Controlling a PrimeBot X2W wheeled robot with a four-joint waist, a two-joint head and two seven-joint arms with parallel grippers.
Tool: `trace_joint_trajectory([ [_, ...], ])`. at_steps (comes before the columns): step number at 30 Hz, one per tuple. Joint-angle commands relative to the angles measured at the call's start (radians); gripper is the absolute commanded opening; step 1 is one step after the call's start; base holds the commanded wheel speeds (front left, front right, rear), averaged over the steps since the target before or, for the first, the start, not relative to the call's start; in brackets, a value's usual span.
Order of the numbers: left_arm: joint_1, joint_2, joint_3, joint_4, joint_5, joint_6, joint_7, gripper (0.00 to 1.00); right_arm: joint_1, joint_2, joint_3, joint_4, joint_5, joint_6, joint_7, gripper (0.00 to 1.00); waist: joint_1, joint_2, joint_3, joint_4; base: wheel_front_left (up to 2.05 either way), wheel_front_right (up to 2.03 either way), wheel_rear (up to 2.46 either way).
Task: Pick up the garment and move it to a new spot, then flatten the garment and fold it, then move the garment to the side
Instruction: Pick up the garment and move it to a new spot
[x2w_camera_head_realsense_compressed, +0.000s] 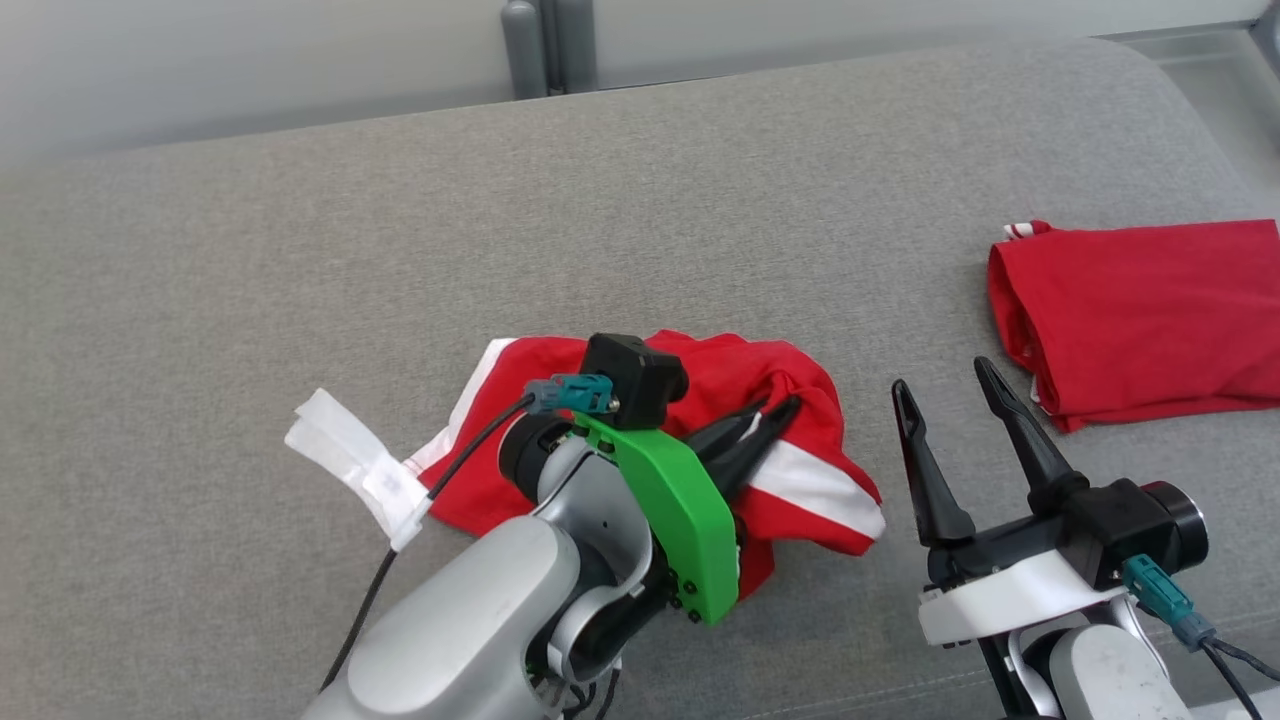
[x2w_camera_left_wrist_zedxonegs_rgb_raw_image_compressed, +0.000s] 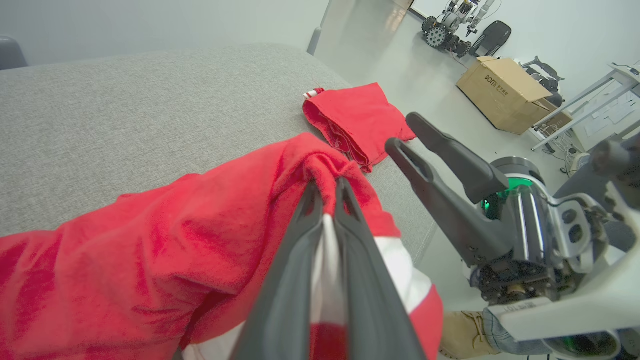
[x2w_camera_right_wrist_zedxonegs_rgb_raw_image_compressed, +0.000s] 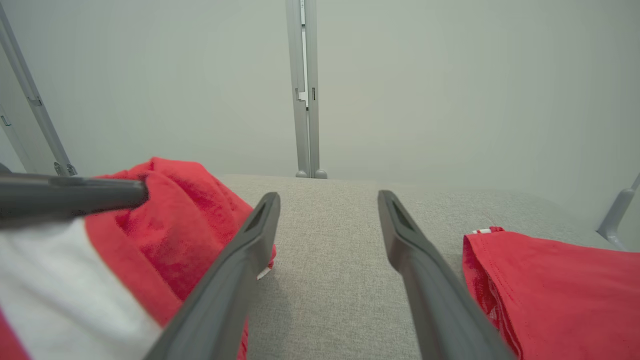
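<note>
The garment (x2w_camera_head_realsense_compressed: 800, 480), red with broad white bands, lies crumpled on the near middle of the grey cushion (x2w_camera_head_realsense_compressed: 500, 220), close to the cushion's front edge. A ridge of its red cloth (x2w_camera_left_wrist_zedxonegs_rgb_raw_image_compressed: 175, 240) is drawn up off the cushion into a peak, while the rest of it hangs bunched in loose folds.

The left gripper (x2w_camera_head_realsense_compressed: 775, 410) is over the cushion's near middle too, its two dark fingers pressed nearly together on that ridge with red and white cloth (x2w_camera_right_wrist_zedxonegs_rgb_raw_image_compressed: 175, 235) pinched between them; in its own wrist view the fabric bunches over the fingertips (x2w_camera_left_wrist_zedxonegs_rgb_raw_image_compressed: 312, 192). A green cover (x2w_camera_head_realsense_compressed: 680, 510) sits on that wrist, and a white strip of tape (x2w_camera_head_realsense_compressed: 350, 465) hangs from its cable over the cushion's near left part.

The right gripper (x2w_camera_head_realsense_compressed: 941, 375) is above the cushion's near right part, fingers spread wide with only bare grey fabric (x2w_camera_right_wrist_zedxonegs_rgb_raw_image_compressed: 330, 280) between them, touching nothing.

A folded red cloth (x2w_camera_head_realsense_compressed: 1150, 320) lies on the cushion's right end, apart from the garment, with a bit of red and white trim at its far corner.

Beyond the cushion's right end, on the floor, stand a cardboard box (x2w_camera_left_wrist_zedxonegs_rgb_raw_image_compressed: 505, 90) and, farther off, another wheeled machine (x2w_camera_left_wrist_zedxonegs_rgb_raw_image_compressed: 450, 25). A person's tan shoe (x2w_camera_left_wrist_zedxonegs_rgb_raw_image_compressed: 460, 332) shows on the floor below the cushion's front edge
</note>
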Motion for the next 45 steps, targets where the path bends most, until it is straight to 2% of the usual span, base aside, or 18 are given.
trace_joint_trajectory([
  [1, -0.017, -0.001, 0.010, 0.013, -0.003, 0.006, -0.006, 0.00, -0.008, 0.002, -0.002, 0.003, 0.003, -0.002, -0.003, 1.00, 0.0000, 0.0000, 0.002, -0.049, 0.00, 0.00, 0.00],
  [4, -0.050, 0.004, 0.033, 0.101, 0.015, 0.015, -0.028, 0.00, -0.016, 0.007, 0.000, 0.004, 0.003, -0.002, -0.003, 1.00, 0.0000, 0.0000, 0.013, -0.069, 0.00, 0.00, 0.00],
  [11, -0.082, 0.053, 0.044, 0.413, 0.072, 0.027, -0.082, 0.00, -0.015, 0.020, 0.008, 0.020, 0.005, -0.002, -0.003, 1.00, 0.0000, 0.0000, 0.018, -0.098, 0.00, 0.00, 0.00],
  [13, -0.069, 0.058, 0.040, 0.492, 0.079, 0.014, -0.099, 0.00, -0.012, 0.023, 0.008, 0.025, 0.005, -0.002, -0.003, 1.00, 0.0000, 0.0000, 0.016, -0.099, 0.00, 0.00, 0.00],
  [18, -0.066, 0.031, 0.031, 0.627, 0.091, -0.019, -0.169, 0.00, 0.002, 0.026, 0.005, 0.041, -0.002, -0.002, -0.003, 1.00, 0.0000, 0.0000, 0.006, -0.086, 0.00, 0.00, 0.00],
  [22, -0.081, -0.008, 0.026, 0.684, 0.099, -0.045, -0.236, 0.00, 0.006, 0.019, 0.004, 0.050, -0.008, -0.002, -0.003, 1.00, 0.0000, 0.0000, -0.011, -0.065, 0.00, 0.00, 0.00],
  [23, -0.084, -0.018, 0.025, 0.690, 0.100, -0.051, -0.252, 0.27, 0.006, 0.016, 0.003, 0.052, -0.008, -0.002, -0.003, 1.00, 0.0000, 0.0000, -0.016, -0.061, 0.00, 0.00, 0.00],
  [24, -0.087, -0.025, 0.024, 0.694, 0.101, -0.057, -0.267, 0.74, 0.006, 0.014, 0.004, 0.053, -0.009, -0.002, -0.003, 1.00, 0.0000, 0.0000, -0.022, -0.056, 0.00, 0.00, 0.00],
  [25, -0.085, -0.033, 0.025, 0.694, 0.098, -0.063, -0.280, 1.00, 0.008, 0.011, 0.003, 0.054, -0.009, -0.002, -0.003, 1.00, 0.0000, 0.0000, -0.030, -0.051, 0.00, 0.00, 0.00],
  [29, -0.052, -0.043, 0.039, 0.663, 0.081, -0.074, -0.337, 1.00, 0.026, 0.001, 0.001, 0.058, -0.008, -0.002, -0.003, 1.00, 0.0000, 0.0000, -0.074, -0.037, 0.00, 0.00, 0.00],
  [32, -0.006, -0.018, 0.058, 0.606, 0.065, -0.062, -0.380, 1.00, 0.041, -0.005, -0.003, 0.053, -0.009, -0.002, -0.003, 1.00, 0.0000, 0.0000, -0.108, -0.028, 0.00, 0.00, 0.00],
  [36, 0.099, 0.063, 0.087, 0.446, 0.073, -0.007, -0.451, 1.00, 0.081, -0.017, -0.022, 0.045, -0.007, -0.002, -0.003, 1.00, 0.0000, 0.0000, -0.151, -0.002, 0.00, 0.00, 0.00],
  [40, 0.212, 0.145, 0.124, 0.297, 0.078, 0.065, -0.489, 1.00, 0.115, -0.026, -0.044, 0.042, -0.014, -0.002, -0.003, 1.00, 0.0000, 0.0000, -0.169, 0.026, 0.00, 0.00, 0.00],
  [41, 0.212, 0.145, 0.124, 0.297, 0.078, 0.065, -0.489, 1.00, 0.115, -0.026, -0.044, 0.042, -0.014, -0.002, -0.003, 1.00, 0.0000, 0.0000, -0.169, 0.026, 0.00, 0.00, 0.00],
  [45, 0.333, 0.221, 0.186, 0.182, 0.089, 0.140, -0.516, 1.00, 0.149, -0.030, -0.064, 0.044, -0.023, -0.002, -0.003, 1.00, 0.0000, 0.0000, -0.184, 0.056, 0.00, 0.00, 0.00],
])
